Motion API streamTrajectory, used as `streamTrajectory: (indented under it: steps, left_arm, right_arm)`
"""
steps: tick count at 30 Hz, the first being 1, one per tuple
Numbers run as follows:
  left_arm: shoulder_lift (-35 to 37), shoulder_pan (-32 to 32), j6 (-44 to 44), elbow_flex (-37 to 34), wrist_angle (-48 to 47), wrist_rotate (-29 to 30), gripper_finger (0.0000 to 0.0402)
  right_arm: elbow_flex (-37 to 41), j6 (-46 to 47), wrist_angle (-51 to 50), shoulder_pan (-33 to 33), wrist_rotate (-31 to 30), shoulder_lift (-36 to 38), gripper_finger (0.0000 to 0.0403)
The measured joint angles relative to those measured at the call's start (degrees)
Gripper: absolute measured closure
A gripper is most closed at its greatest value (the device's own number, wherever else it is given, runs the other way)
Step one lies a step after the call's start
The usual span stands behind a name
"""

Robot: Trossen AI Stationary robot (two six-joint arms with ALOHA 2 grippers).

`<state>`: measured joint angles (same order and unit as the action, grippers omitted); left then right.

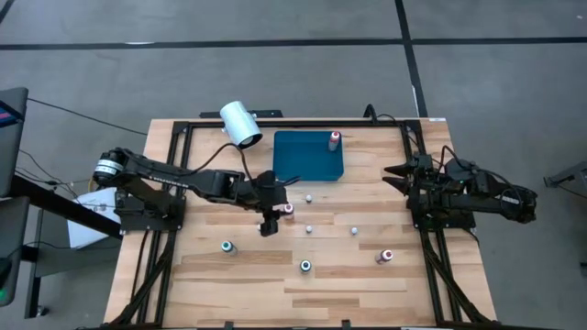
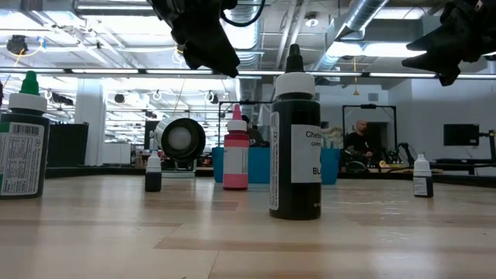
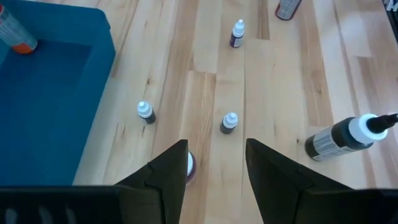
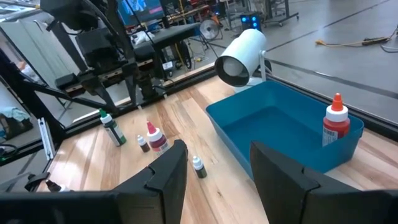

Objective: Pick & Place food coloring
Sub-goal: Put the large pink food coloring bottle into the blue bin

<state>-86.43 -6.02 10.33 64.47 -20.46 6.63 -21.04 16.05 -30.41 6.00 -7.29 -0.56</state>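
Note:
Several small food coloring bottles stand upright on the wooden table: a red-topped one [image 1: 288,210], a green-topped one [image 1: 227,247] [image 1: 305,266], another red-topped one [image 1: 385,257] and tiny white-capped ones [image 1: 310,229]. One red-topped bottle [image 1: 334,139] stands inside the blue tray [image 1: 298,160]. My left gripper [image 1: 269,227] hangs open above mid-table, just beside the red-topped bottle [image 3: 189,167], which one finger partly hides in the left wrist view. My right gripper [image 1: 394,172] waits open at the right side, its fingers [image 4: 163,177] empty.
A big white cylinder [image 1: 240,124] lies at the far edge beside the tray. A taller dark bottle with a white cap [image 3: 345,135] stands toward the near side. Black frame rails run along the table's edges [image 1: 417,137]. Bare wood lies between the bottles.

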Motion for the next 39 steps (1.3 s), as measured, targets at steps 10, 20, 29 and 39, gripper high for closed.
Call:
streamTrajectory:
  steps: [10,20,29,39]
  left_arm:
    - [0.02,0.04,-0.81,0.00,-3.17,0.24,0.0248]
    - [-5.37,0.04,-3.60,-0.04,-3.02,0.13,0.0248]
    - [-6.73,0.04,-1.73,-0.07,-4.58,4.26,0.0248]
    - [-6.73,0.68,1.20,-0.07,-4.55,4.74,0.0248]
  right_arm:
    - [0.00,0.00,0.00,0.00,0.00,0.00,0.0241]
    - [-0.02,0.02,-0.02,0.00,-0.02,-0.02,0.0239]
    - [-0.04,0.48,-0.04,0.00,-0.19,-0.02,0.0240]
    - [-0.04,0.50,-0.09,0.00,-0.20,-0.02,0.0241]
